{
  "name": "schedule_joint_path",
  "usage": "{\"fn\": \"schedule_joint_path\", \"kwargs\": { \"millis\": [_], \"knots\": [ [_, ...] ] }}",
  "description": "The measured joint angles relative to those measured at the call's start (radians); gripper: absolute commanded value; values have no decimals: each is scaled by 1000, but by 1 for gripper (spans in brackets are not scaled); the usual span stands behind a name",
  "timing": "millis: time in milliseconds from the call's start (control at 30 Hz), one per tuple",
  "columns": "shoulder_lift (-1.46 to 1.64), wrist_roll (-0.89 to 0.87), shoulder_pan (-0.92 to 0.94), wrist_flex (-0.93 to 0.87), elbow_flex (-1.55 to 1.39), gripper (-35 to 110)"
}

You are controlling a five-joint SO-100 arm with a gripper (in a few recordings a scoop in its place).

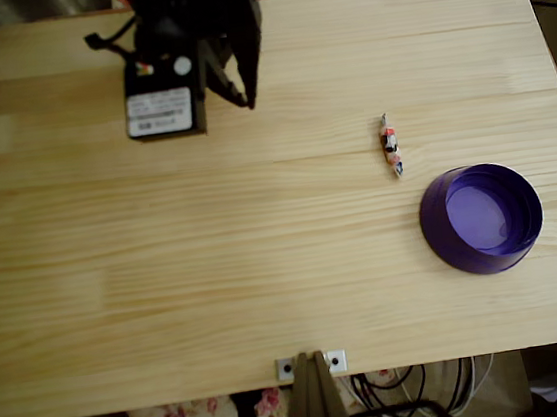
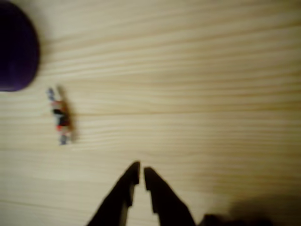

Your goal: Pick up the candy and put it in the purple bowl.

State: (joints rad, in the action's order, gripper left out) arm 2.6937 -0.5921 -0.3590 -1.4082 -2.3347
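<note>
the black arm (image 1: pixel 189 38) sits folded at the top left of the overhead view, gripper (image 1: pixel 244 97) pointing down the picture. in the wrist view the gripper (image 2: pixel 141 175) has its two dark fingers (image 2: pixel 123 193) nearly together, a thin gap between the tips, holding nothing.

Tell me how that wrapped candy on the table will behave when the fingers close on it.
The candy looks small and slim, so probably very light and easy to nudge aside. Its twisted wrapper ends likely crumple, while the middle seems firmer to pinch. It lies flat on the smooth wooden table, so it may slide or roll if only one of the fingers touches first.
</note>
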Motion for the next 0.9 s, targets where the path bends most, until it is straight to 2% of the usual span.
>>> {"fn": "schedule_joint_path", "kwargs": {
  "millis": [400,900],
  "knots": [
    [-302,-181,-144,-48,279,0],
    [-615,-388,-311,29,431,0]
  ]
}}
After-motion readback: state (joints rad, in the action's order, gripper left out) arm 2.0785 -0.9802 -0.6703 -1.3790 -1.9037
